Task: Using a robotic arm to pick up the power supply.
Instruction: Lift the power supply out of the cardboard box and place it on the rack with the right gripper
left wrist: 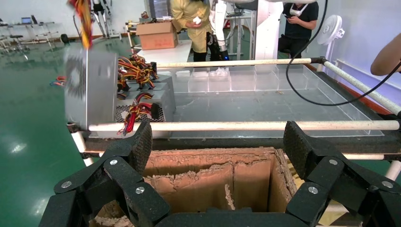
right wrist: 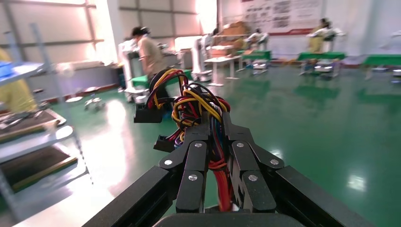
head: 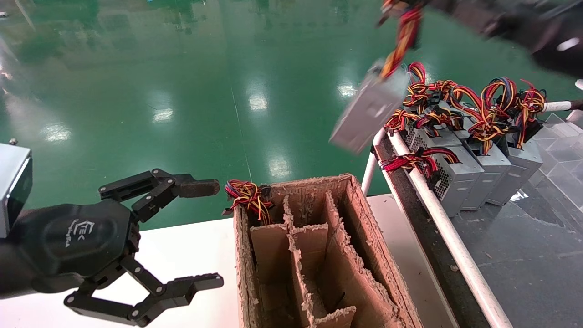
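A grey power supply [head: 369, 109] hangs tilted in the air above the far right corner of the cardboard box [head: 355, 205], dangling from its red, yellow and black wire bundle [head: 403, 36]. My right gripper [right wrist: 215, 123] is shut on that wire bundle [right wrist: 198, 101], at the top edge of the head view. In the left wrist view the hanging power supply [left wrist: 90, 90] shows in front of the rack. My left gripper [head: 214, 233] stays open over the white table, left of the box, with nothing between its fingers [left wrist: 142, 139].
Several more power supplies [head: 460, 173] with wire bundles stand in a row on the dark rack behind a white rail [head: 437, 214]. The worn cardboard box has dividers [head: 314, 255], and a wire bundle [head: 248, 196] sticks out of its far left corner. People stand in the background.
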